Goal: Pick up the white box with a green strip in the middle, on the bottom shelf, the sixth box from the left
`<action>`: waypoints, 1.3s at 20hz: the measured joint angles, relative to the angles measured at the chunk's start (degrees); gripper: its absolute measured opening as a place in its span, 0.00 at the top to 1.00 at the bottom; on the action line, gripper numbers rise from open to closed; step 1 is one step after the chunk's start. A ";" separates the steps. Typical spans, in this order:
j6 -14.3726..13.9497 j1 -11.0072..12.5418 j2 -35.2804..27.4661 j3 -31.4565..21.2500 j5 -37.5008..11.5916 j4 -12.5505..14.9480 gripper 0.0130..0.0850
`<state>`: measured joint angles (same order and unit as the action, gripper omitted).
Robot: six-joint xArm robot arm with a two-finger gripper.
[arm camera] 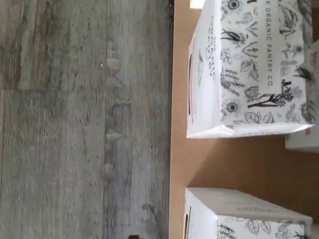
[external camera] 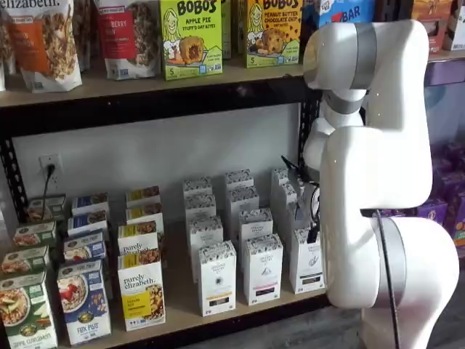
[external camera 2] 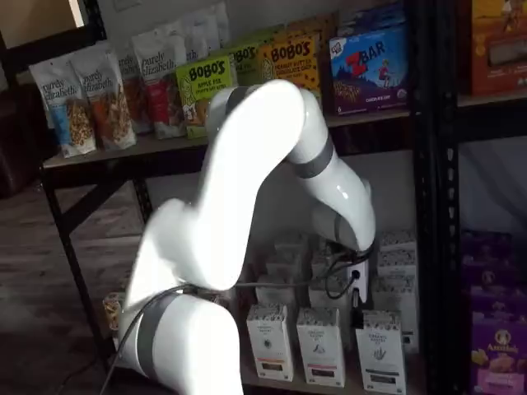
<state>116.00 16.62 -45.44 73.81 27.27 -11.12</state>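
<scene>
The white box (external camera: 306, 262) stands at the front right corner of the bottom shelf (external camera: 180, 309), first in the rightmost column. It is upright, with boxes of the same kind behind it and to its left. In a shelf view the arm (external camera: 370, 182) covers the shelf's right end and hides part of that column.

The gripper (external camera 2: 356, 298) hangs just above the front of the right column, a cable looping beside it. Its jaws stand wide apart and hold nothing.

Three columns of white cartons fill the right half of the shelf. The two unobstructed columns are four deep; the third cannot be counted behind the arm. The front row has three cartons, the neighbour (external camera: 261, 269) close beside the white box.

Toward the left edge come a column of four yellow boxes (external camera: 142, 294), then a column of blue boxes (external camera: 83, 302) and green boxes (external camera: 25, 309) at the left corner.

On the upper shelf (external camera: 145, 83) stand two Bobo's boxes (external camera: 190, 36), granola bags (external camera: 43, 40) and a Z Bar box (external camera 2: 368, 70). An outlet (external camera: 49, 166) sits on the wall behind.

The wrist view shows two patterned carton tops (arm camera: 249, 69), well apart, near the board's front edge, with grey plank floor (arm camera: 84, 119) beyond.
</scene>
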 joint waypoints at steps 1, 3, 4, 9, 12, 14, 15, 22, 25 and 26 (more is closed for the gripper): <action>-1.14 -0.06 -0.17 0.46 0.76 1.22 0.00; -5.68 -0.81 -1.28 2.76 3.75 5.51 0.00; -6.45 -1.15 -1.69 3.41 4.26 5.99 0.00; -8.28 -2.29 -3.64 6.15 5.25 6.71 0.00; -9.08 -2.38 -4.96 7.87 5.60 7.52 0.00; -9.75 -2.26 -5.88 9.04 5.87 8.42 0.00; -10.10 -2.18 -6.36 9.66 6.08 8.91 0.00; -11.97 -1.66 -10.64 14.59 7.02 11.71 0.00; -12.93 -1.53 -12.02 16.06 6.80 13.01 0.00; -13.43 -1.53 -12.69 16.77 6.89 13.60 0.00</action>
<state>102.56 15.09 -58.13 90.58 34.16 2.48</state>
